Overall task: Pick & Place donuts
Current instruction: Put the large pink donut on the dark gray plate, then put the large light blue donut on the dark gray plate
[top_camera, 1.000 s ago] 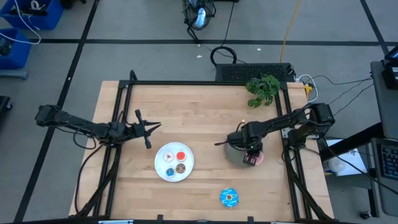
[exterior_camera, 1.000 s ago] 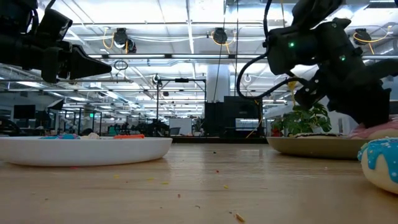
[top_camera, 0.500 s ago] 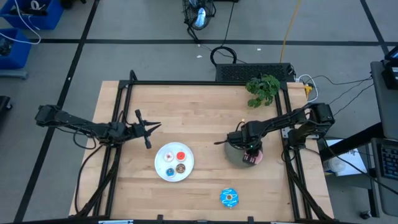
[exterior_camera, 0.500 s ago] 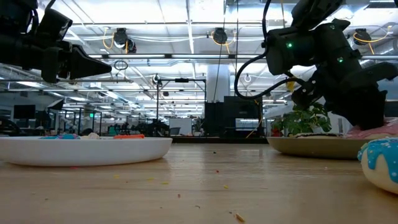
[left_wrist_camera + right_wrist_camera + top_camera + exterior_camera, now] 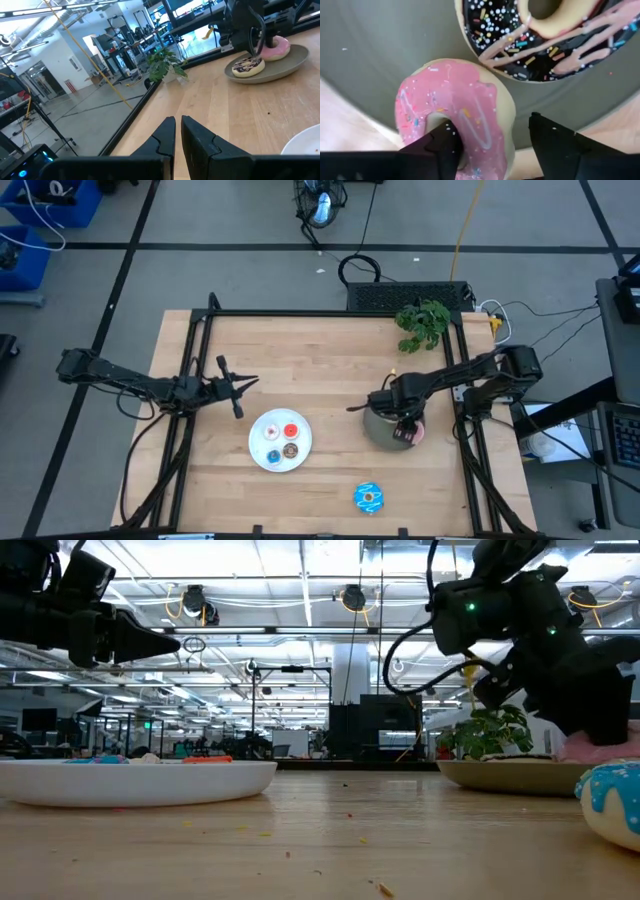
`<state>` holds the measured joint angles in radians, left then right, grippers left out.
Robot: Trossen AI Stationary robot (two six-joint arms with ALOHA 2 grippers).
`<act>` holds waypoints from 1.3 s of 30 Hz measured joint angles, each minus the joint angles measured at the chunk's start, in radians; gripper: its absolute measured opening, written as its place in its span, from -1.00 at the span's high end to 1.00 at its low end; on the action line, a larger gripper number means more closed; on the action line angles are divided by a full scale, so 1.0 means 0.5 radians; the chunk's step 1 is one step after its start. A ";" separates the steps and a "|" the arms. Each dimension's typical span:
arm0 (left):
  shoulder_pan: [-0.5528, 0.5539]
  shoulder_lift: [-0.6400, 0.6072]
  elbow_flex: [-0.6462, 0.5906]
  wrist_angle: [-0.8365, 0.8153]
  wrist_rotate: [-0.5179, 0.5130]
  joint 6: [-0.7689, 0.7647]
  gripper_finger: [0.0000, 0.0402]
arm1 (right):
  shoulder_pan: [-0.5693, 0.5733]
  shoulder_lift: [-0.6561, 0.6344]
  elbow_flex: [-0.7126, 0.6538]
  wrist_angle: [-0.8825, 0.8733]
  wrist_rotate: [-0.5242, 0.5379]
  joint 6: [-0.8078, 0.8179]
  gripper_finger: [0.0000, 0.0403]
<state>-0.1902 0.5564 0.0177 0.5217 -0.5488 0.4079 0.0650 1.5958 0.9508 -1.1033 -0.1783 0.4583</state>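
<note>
- my right gripper (image 5: 492,145) is low over the grey plate (image 5: 378,430) on the right side of the table. its fingers straddle one side of the pink donut (image 5: 452,115): one finger sits in the hole, the other outside the ring.
- the jaws are parted about the width of the ring wall. i cannot tell whether they are pressing the donut or have let it go.
- the pink donut lies on the plate's rim, partly over the edge, touching the dark brown drizzled donut (image 5: 545,37), which sits further in on the plate.
- if this is a release, i judge the clean way is to open a little more and lift straight up, so the finger in the hole does not drag the donut off the rim.
- i should avoid any sideways motion, since the pink donut could slide off or shove its neighbour.
- the blue sprinkled donut (image 5: 368,498) lies alone on the near part of the table, well apart from both plates. i take it as the next one to fetch.
- the four tiny donuts (image 5: 281,439) sit on the white plate (image 5: 257,450) in the middle.
- my left gripper (image 5: 177,134) waits at the left, above the table, with its jaws almost together and holding nothing.
</note>
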 joint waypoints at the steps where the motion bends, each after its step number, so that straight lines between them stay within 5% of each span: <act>1: 0.000 -0.001 0.000 0.000 -0.001 0.000 0.81 | 0.000 -0.020 0.000 -0.002 0.000 0.000 -0.05; 21: 0.000 -0.001 0.000 -0.003 -0.001 0.000 0.81 | 0.000 -0.210 0.001 -0.021 0.005 -0.021 -0.14; 39: 0.000 0.000 0.000 -0.005 -0.001 0.000 0.81 | 0.020 -0.208 0.131 -0.165 0.002 0.009 0.09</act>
<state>-0.1902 0.5564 0.0177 0.5190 -0.5491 0.4079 0.0752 1.4920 1.0164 -1.1857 -0.1775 0.4629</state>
